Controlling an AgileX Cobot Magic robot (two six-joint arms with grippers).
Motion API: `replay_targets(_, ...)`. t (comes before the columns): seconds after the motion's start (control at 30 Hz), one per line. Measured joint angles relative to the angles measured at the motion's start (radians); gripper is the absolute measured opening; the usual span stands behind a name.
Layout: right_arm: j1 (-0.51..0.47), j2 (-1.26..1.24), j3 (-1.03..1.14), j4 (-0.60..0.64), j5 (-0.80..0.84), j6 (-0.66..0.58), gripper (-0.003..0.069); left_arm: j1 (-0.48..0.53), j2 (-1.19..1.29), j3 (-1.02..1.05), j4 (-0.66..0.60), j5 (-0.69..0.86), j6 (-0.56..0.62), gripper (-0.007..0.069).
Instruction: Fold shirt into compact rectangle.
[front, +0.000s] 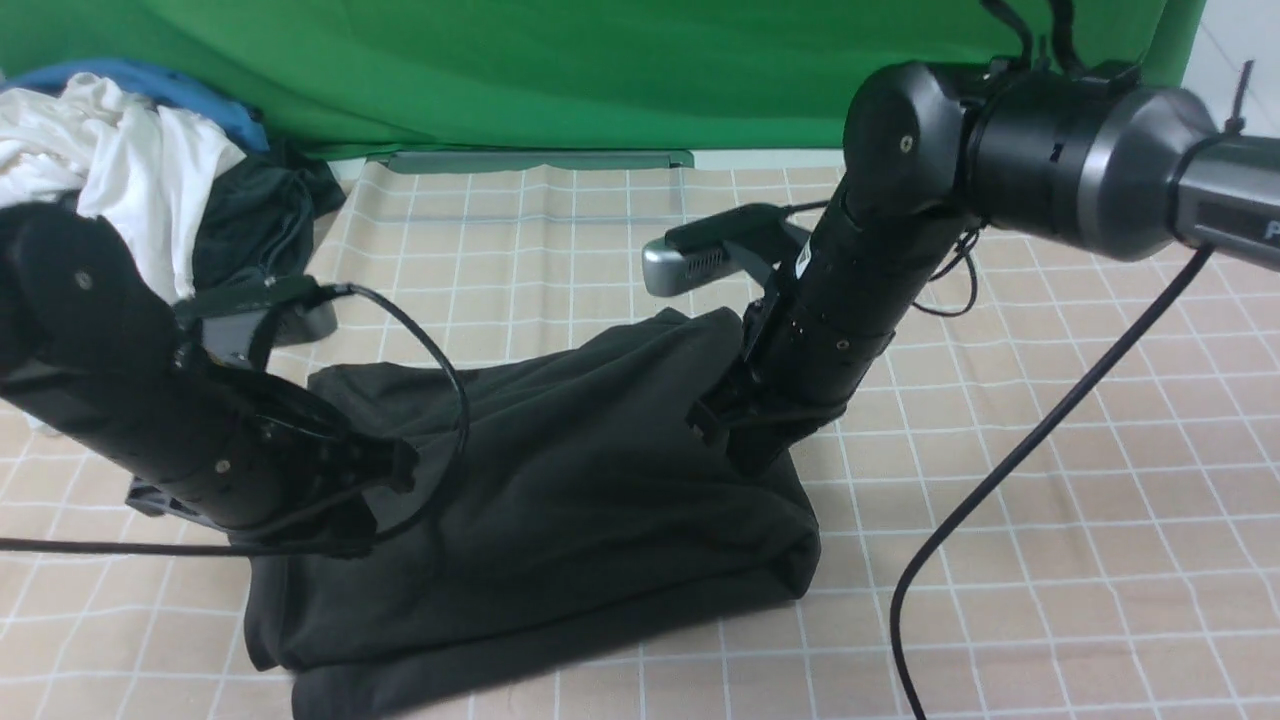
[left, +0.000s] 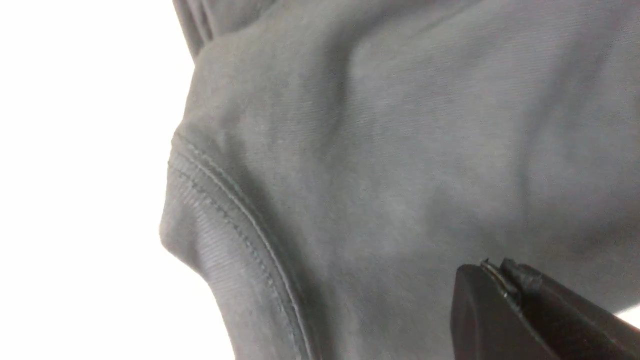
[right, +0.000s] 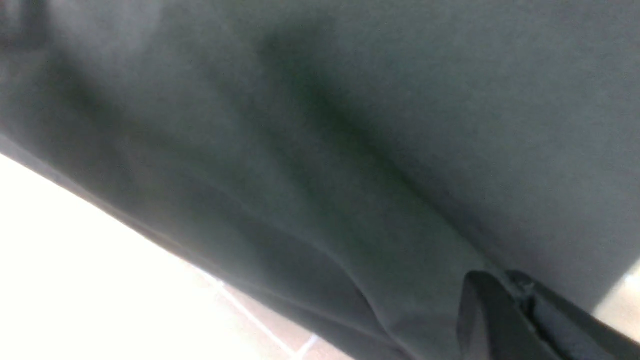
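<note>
The black shirt (front: 580, 480) lies partly folded on the checked cloth, loosely creased between the two arms. My left gripper (front: 400, 465) is at the shirt's left side, shut on the fabric near a stitched hem (left: 235, 225). My right gripper (front: 735, 445) is shut at the shirt's right side. In the left wrist view the gripper (left: 492, 267) has its jaws pressed together against the shirt (left: 400, 125). The right wrist view shows the same: gripper (right: 505, 277) shut, with shirt (right: 350, 125) filling the picture. No print or label shows.
A pile of clothes sits at the back left: a white garment (front: 120, 150), something blue (front: 190, 90) and a dark grey piece (front: 260, 220). A green backdrop (front: 600, 70) closes the far side. The right arm's black cable (front: 1000, 480) hangs over the checked tablecloth (front: 1050, 550).
</note>
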Motion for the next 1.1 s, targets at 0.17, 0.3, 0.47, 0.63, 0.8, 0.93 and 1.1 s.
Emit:
replay_targets(0.17, 0.001, 0.077, 0.0, -0.037, 0.093, 0.012, 0.0035, 0.0, 0.068, 0.096, -0.035, -0.078, 0.031, 0.0019)
replay_targets(0.3, 0.001, 0.088, 0.012, -0.127, 0.143, 0.059, 0.0035, 0.002, 0.092, 0.129, -0.036, -0.111, 0.021, 0.0019)
replay_targets(0.47, 0.001, 0.087, 0.027, -0.181, 0.189, 0.086, 0.0035, 0.003, 0.092, 0.13, -0.036, -0.113, 0.012, 0.0019)
replay_targets(0.63, 0.001, 0.052, 0.034, -0.186, 0.19, 0.088, 0.0035, 0.025, 0.087, 0.125, -0.041, -0.084, 0.008, 0.0019)
replay_targets(0.8, 0.004, -0.054, 0.034, -0.169, 0.156, 0.074, 0.0035, 0.053, 0.005, 0.13, -0.02, -0.07, 0.008, 0.0019)
replay_targets(0.93, 0.02, -0.093, 0.034, -0.07, 0.129, -0.002, 0.0035, 0.059, -0.06, 0.093, -0.016, -0.068, 0.008, 0.0019)
replay_targets(1.1, 0.041, -0.052, 0.034, -0.025, 0.092, -0.03, 0.0035, 0.06, -0.042, 0.069, -0.024, -0.074, 0.01, 0.0019)
